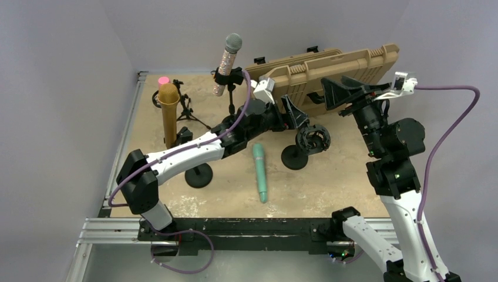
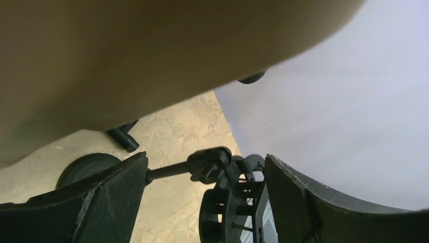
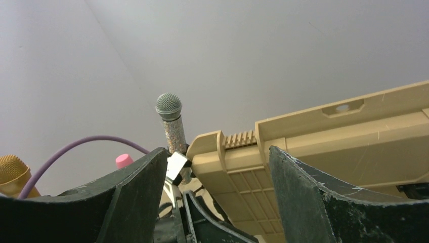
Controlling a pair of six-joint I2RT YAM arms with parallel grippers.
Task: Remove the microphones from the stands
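Note:
A teal microphone (image 1: 260, 172) lies flat on the sandy table, apart from any stand. Right of it is a stand (image 1: 295, 157) whose black clip (image 1: 312, 140) holds nothing. My left gripper (image 1: 296, 120) is open just above that clip. In the left wrist view the clip (image 2: 230, 202) and its rod sit between the spread fingers (image 2: 101, 202), which grip nothing. My right gripper (image 1: 330, 94) hangs open and raised in front of the tan case, holding nothing. A glittery microphone (image 1: 226, 61) stands in its clip at the back, and a gold microphone (image 1: 168, 111) stands upright on the left.
A tan hard case (image 1: 346, 67) leans along the back right, filling much of the right wrist view (image 3: 329, 147). A pink-topped object (image 1: 163, 80) and a small tripod (image 1: 187, 108) are at the back left. A round stand base (image 1: 198, 175) sits near my left arm.

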